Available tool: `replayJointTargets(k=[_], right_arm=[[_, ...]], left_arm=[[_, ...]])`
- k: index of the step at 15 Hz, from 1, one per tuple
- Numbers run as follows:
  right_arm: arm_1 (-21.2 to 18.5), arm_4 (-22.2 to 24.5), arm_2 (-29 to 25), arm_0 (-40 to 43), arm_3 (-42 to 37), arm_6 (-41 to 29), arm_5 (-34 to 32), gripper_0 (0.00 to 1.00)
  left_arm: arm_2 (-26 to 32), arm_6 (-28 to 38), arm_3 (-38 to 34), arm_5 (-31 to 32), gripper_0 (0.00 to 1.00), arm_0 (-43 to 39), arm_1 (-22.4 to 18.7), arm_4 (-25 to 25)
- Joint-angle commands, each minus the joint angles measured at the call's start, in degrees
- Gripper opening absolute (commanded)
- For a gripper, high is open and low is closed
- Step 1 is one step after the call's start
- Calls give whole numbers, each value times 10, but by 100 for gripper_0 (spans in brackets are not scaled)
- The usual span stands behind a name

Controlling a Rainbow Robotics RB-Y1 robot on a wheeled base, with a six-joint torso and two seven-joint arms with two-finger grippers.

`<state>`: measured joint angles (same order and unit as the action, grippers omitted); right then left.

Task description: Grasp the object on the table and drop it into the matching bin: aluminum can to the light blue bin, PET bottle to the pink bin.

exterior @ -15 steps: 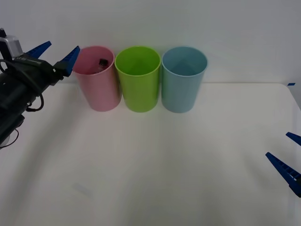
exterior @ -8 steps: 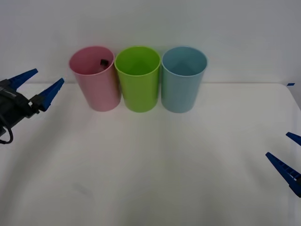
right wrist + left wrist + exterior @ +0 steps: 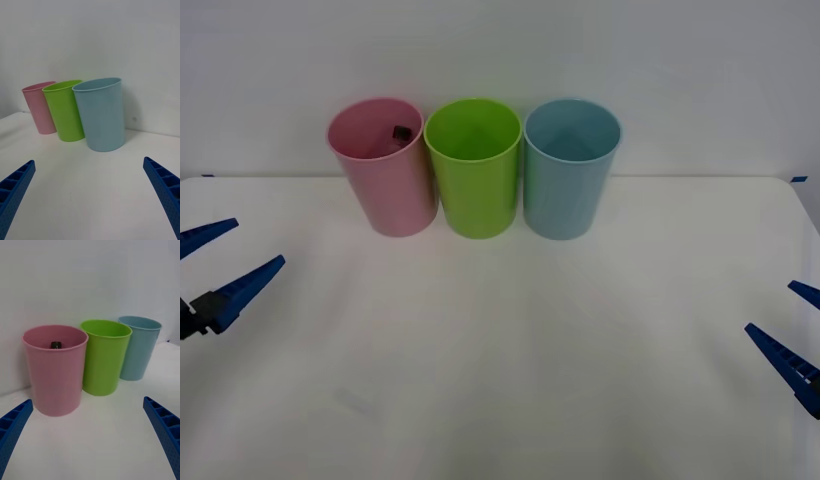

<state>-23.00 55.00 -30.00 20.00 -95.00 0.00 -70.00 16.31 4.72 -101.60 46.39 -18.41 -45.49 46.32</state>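
The PET bottle (image 3: 400, 131) lies inside the pink bin (image 3: 385, 180); just its black cap (image 3: 57, 344) shows above the rim. The pink bin stands leftmost in a row at the back of the white table (image 3: 510, 360), and the light blue bin (image 3: 568, 170) is rightmost. My left gripper (image 3: 260, 240) hangs open and empty at the table's left edge, well in front of and left of the pink bin (image 3: 56, 375). My right gripper (image 3: 768, 305) is open and empty at the right edge, with the light blue bin (image 3: 101, 116) ahead of it.
A lime green bin (image 3: 473, 168) stands between the pink and light blue ones, the three nearly touching. A white wall rises right behind the row. The broad tabletop in front of the bins is bare.
My left arm has pulled back from beside the pink bin's rim, down and toward the table's left front edge, staying open. The bottle stays in the pink bin. The right arm is still.
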Motion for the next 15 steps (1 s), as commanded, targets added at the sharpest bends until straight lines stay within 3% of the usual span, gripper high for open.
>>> replayJointTargets(k=[1, 5, 9, 15], right_arm=[[0, 0, 0, 0, 0, 0, 0, 100], [0, 0, 0, 0, 0, 0, 0, 100], [0, 0, 0, 0, 0, 0, 0, 100], [0, 0, 0, 0, 0, 0, 0, 100]], left_arm=[[24, -35, 1, 44, 100, -38, 13, 1], [32, -88, 15, 65, 100, -71, 17, 2], [57, -96, 61, 147, 100, -75, 17, 2], [57, -96, 65, 170, 100, -85, 21, 3]])
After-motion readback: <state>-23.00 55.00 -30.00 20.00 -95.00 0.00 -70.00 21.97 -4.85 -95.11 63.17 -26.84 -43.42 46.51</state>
